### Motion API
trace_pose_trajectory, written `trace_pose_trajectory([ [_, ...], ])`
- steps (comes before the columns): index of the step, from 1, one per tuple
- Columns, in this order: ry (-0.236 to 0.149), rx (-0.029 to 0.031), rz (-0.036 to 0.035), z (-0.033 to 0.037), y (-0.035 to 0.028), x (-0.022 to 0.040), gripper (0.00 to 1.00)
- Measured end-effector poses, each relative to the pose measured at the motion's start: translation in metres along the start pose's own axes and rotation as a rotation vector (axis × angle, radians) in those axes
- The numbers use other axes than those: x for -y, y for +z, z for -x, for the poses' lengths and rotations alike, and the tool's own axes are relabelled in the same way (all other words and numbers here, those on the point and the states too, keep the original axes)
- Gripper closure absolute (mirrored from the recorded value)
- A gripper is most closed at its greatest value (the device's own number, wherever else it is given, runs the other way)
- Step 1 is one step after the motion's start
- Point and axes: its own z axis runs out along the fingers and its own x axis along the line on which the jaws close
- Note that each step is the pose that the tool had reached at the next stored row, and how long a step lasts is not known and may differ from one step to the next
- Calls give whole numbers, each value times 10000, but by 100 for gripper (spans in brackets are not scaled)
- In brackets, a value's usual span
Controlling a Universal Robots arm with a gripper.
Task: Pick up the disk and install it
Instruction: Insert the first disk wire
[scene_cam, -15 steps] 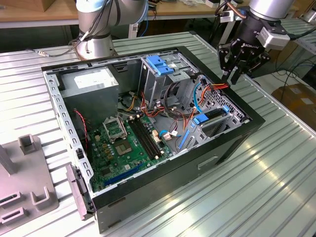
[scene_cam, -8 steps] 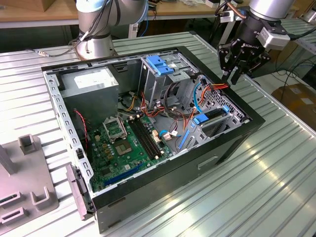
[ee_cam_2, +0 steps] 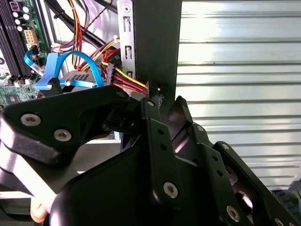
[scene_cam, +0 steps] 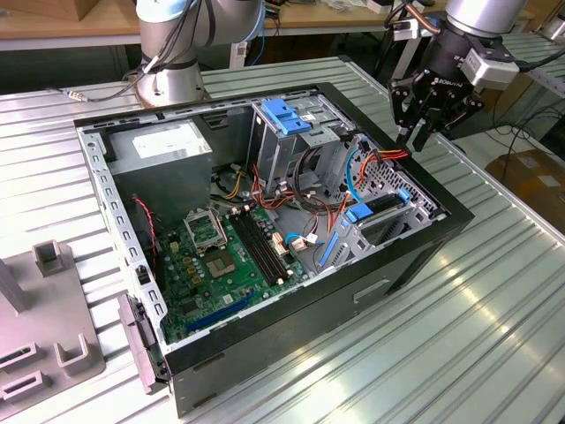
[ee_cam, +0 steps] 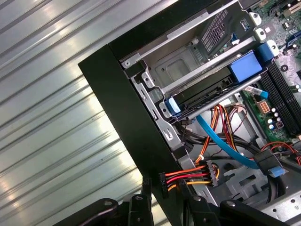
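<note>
The disk [scene_cam: 385, 204] lies flat in the low drive bay at the corner of the open computer case [scene_cam: 291, 353] nearest the exterior view's right. Light-blue carrier ends show at both ends of the disk. In the first wrist view the disk [ee_cam: 207, 89] is a dark slab between two metal rails. My gripper [scene_cam: 415, 138] hangs over the case's black side wall, a short way behind the bay. Its fingers stand a narrow gap apart with nothing between them. In both wrist views the gripper [ee_cam: 163, 188] [ee_cam_2: 167, 106] straddles the wall's top edge beside a red, yellow and black power plug [ee_cam: 188, 179].
Inside the case are a green motherboard [scene_cam: 221, 256], a grey power-supply box [scene_cam: 163, 146], a metal drive cage with a blue bracket [scene_cam: 287, 115] and loose cables [scene_cam: 353, 168]. The arm's base [scene_cam: 168, 79] stands behind. A grey fixture [scene_cam: 44, 309] sits on the ribbed table [scene_cam: 494, 300].
</note>
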Motion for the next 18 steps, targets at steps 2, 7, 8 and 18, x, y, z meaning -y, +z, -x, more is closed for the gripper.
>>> trace_pose_trajectory([
  [2, -49, -13, -10, 9, 2, -5, 65],
  [7, -269, -183, 7, 24, 11, -14, 65],
  [8, -325, -211, -4, 25, 14, -15, 65],
  [18, -642, -350, -91, 71, 70, -45, 67],
])
